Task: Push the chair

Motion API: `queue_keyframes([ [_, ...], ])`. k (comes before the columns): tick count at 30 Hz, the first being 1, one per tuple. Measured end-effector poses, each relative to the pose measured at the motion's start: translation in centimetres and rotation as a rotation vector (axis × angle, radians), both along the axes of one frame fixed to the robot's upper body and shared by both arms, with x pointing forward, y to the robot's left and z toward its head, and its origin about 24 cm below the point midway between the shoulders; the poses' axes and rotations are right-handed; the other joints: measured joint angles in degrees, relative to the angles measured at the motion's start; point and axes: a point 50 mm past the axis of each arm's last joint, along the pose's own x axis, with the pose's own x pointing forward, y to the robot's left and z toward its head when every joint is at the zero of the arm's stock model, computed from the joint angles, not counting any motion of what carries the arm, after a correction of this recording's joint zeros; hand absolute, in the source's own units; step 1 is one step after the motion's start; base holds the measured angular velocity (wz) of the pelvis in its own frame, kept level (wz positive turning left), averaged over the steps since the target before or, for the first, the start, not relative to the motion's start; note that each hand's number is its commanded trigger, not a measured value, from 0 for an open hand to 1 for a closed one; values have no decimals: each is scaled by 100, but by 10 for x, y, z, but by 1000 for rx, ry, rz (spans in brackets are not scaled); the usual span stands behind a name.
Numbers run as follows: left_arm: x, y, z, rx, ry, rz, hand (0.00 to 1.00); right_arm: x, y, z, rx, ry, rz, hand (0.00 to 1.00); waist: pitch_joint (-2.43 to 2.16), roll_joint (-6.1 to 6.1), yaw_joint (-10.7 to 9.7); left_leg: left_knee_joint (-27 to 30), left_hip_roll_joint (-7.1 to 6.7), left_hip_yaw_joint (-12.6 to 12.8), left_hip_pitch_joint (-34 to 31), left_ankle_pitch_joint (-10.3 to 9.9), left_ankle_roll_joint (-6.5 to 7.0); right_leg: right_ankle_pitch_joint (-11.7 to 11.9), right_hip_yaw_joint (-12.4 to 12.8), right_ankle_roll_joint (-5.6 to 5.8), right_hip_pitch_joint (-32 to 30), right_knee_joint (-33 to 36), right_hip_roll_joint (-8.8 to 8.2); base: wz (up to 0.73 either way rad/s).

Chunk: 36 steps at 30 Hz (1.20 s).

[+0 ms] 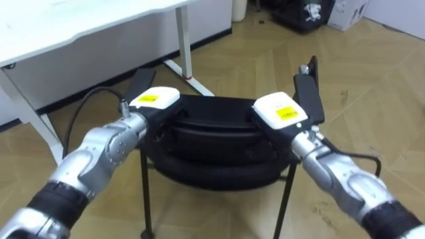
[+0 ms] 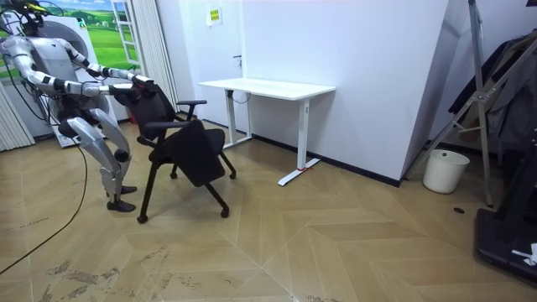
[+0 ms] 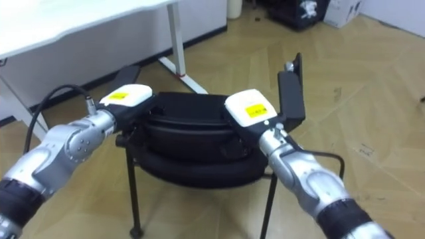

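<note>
Chair (image 1: 212, 149) back contact.
Left hand (image 1: 154, 99) and right hand (image 1: 280, 111) sit on its top edge; whether they grasp it cannot be told.

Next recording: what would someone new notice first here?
A black office chair sits right below the head camera, with the left hand and right hand on the top of its backrest. Just beyond it stands a white desk, and the room view has the robot standing behind the chair.
</note>
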Motion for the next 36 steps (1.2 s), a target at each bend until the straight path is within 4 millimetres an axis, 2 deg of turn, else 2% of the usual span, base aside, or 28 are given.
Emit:
queue_keyframes([
  [2,3,-2,3,-7,-28,8,100,5,0,7,-8,-18,5,100,5,-15,-6,-49,-3,23,-93,166,17,-52,-134,-98,27,-79,1,27],
  [4,5,-4,6,-11,-47,19,100,8,0,11,-13,-31,7,100,5,-16,-4,-209,-10,45,-255,240,14,-86,-212,-172,27,-136,1,18],
  [6,6,-5,7,-5,-67,28,100,11,1,14,-22,-41,8,100,7,-66,26,-588,-56,314,-502,267,15,-109,-343,-253,93,-236,-17,20],
  [7,6,-6,6,-3,-71,31,100,11,1,14,-23,-40,7,100,8,-68,32,-700,-93,316,-554,320,22,-112,-433,-260,146,-287,-18,20],
  [9,4,-6,6,-4,-84,36,100,11,1,15,-22,-42,7,100,5,-66,121,-964,-188,355,-712,544,49,-139,-707,-292,280,-428,-15,0],
  [11,4,-6,6,-2,-85,36,100,11,2,14,-23,-40,5,100,-2,-32,235,-1333,-331,354,-799,917,133,-150,-1250,-297,555,-715,5,-5],
  [12,4,-6,6,-2,-85,37,100,11,3,14,-23,-40,5,100,1,-27,244,-1414,-371,364,-809,994,173,-151,-1322,-296,611,-778,29,6],
  [15,5,-5,7,-2,-90,43,100,12,5,15,-23,-46,6,100,-3,-27,399,-1688,-645,380,-795,1344,286,-197,-1545,-263,733,-876,65,-7],
  [16,5,-5,7,-2,-91,46,100,13,5,15,-25,-47,4,100,-12,-13,404,-1781,-754,370,-784,1516,379,-235,-1719,-205,797,-908,60,0],
  [17,5,-4,9,1,-97,47,100,14,6,16,-23,-50,5,100,-17,-35,443,-1843,-818,356,-770,1585,515,-288,-1839,-105,822,-932,29,4],
  [18,6,-4,10,2,-100,49,100,14,6,17,-22,-52,6,100,-21,-41,458,-1876,-834,350,-763,1604,549,-329,-1889,-25,837,-949,16,3],
  [19,6,-4,10,7,-101,53,100,14,7,17,-25,-55,3,100,-22,-45,467,-1996,-878,347,-702,1623,606,-439,-1942,334,878,-941,-12,14],
  [20,6,-5,9,9,-99,58,100,14,7,17,-28,-53,2,100,-29,-44,474,-2147,-910,302,-632,1671,644,-452,-1828,957,872,-827,-22,15],
  [21,6,-5,8,14,-99,61,100,14,8,16,-28,-50,2,100,-29,-44,482,-2198,-901,274,-595,1678,637,-403,-1653,1205,840,-701,-4,22],
  [22,5,-4,8,18,-98,63,100,14,10,14,-27,-44,3,100,-29,-72,474,-2186,-910,127,-557,1662,626,-347,-885,1250,684,-366,67,27],
  [23,5,-4,6,12,-92,67,100,13,11,15,-30,-40,7,100,-23,-143,461,-1967,-1038,134,-543,1507,645,-403,-286,950,555,-9,64,31],
  [24,4,-4,4,9,-84,73,100,13,12,14,-34,-33,8,100,-35,-144,461,-1815,-1096,164,-534,1398,642,-446,-231,922,563,95,59,13],
  [25,2,-3,1,8,-73,82,100,13,14,13,-41,-18,12,100,-51,-136,528,-1698,-1104,150,-493,1202,694,-499,-453,995,637,186,-30,-8],
  [26,2,-1,1,7,-74,87,100,14,16,13,-41,-13,16,100,-61,-131,591,-1714,-1107,50,-502,1160,660,-465,-598,1068,669,258,-7,-8],
  [27,2,0,2,9,-76,89,100,16,17,13,-39,-11,16,100,-58,-124,602,-1706,-1120,-57,-522,1158,654,-403,-527,1184,641,305,32,11],
  [28,3,3,4,20,-83,93,100,18,21,13,-32,-3,16,100,-62,-134,605,-1679,-1131,-250,-558,1148,642,-207,-404,1211,530,472,74,30],
  [29,4,5,5,29,-87,97,100,19,24,12,-24,2,18,100,-67,-147,611,-1598,-1112,-336,-599,1116,657,-50,-371,1113,459,599,108,33],
  [31,4,7,5,34,-87,107,100,19,27,12,-19,5,25,100,-64,-165,626,-1497,-1118,-260,-597,1073,694,6,-390,1013,467,768,89,32],
  [32,4,9,5,42,-82,112,100,19,29,10,-15,9,26,100,-54,-182,690,-1449,-1116,-246,-548,1046,646,105,-409,838,449,977,37,24],
  [33,4,9,5,45,-78,114,100,19,30,9,-13,12,27,100,-53,-185,726,-1430,-1109,-272,-523,1019,604,178,-402,715,429,1079,46,15],
  [34,5,9,5,50,-78,115,100,19,31,8,-8,13,26,100,-49,-191,816,-1367,-1079,-348,-509,909,550,357,-380,674,338,1300,55,14],
  [35,6,9,7,60,-86,112,100,19,31,8,-2,10,22,100,-45,-136,905,-1261,-987,-519,-531,808,491,659,-333,832,210,1529,108,16],
  [36,6,9,8,64,-90,110,100,19,31,8,3,7,19,100,-34,-94,938,-1224,-921,-687,-523,776,455,868,-281,899,116,1663,145,18],
])
